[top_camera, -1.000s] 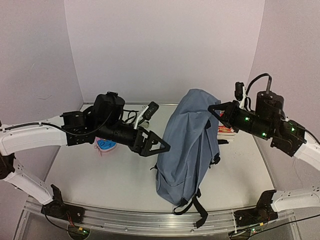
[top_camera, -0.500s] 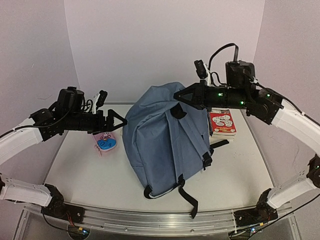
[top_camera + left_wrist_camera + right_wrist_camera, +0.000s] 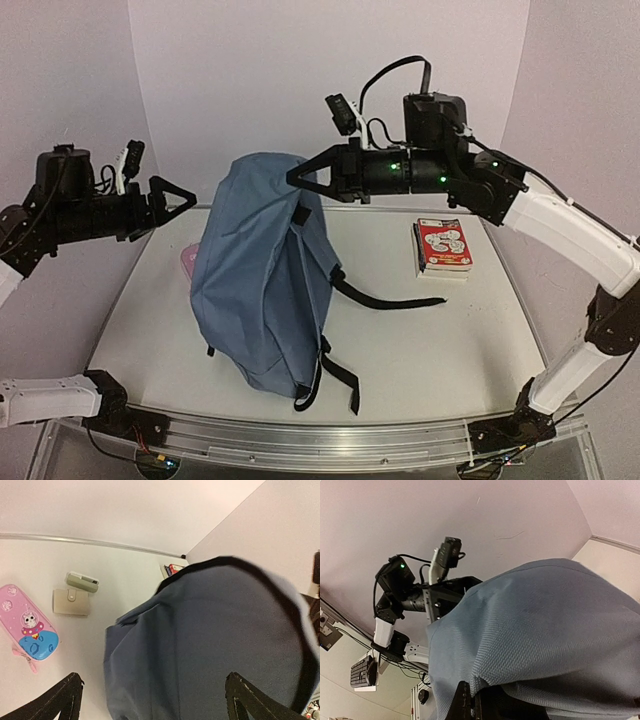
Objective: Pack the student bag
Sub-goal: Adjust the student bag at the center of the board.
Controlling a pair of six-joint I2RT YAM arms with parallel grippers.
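Student bag (image 3: pixel 265 280): stands upright on the table (image 3: pixel 480 340), left of centre. It is hung by its top from the right tool (image 3: pixel 298 182), which is clamped on the fabric there; the right wrist view shows cloth draped over closed fingers. The left tool (image 3: pixel 183 197) is spread wide, holds nothing, and sits well apart on the bag's left side.

Step in hand (judgement): steady the bag and get at its mouth. Whether the zip is open cannot be told.
- Hold the right tool's pinch high so the body hangs straight; the slack cloth may slip.
- Bring the left tool to the opposite top edge, not the side panel.
- Do not sweep the base over the items behind it.

Count, largest first:
- student bag: 1, with two loose black straps to its right.
- book stack (image 3: pixel 443 247): 1 stack with a red-and-white cover; number of books cannot be told.
- pink pencil case (image 3: pixel 29 632): 1.
- beige wallet (image 3: pixel 71 603): 1.
- small grey-green case (image 3: pixel 83 582): 1, touching the wallet's far edge.
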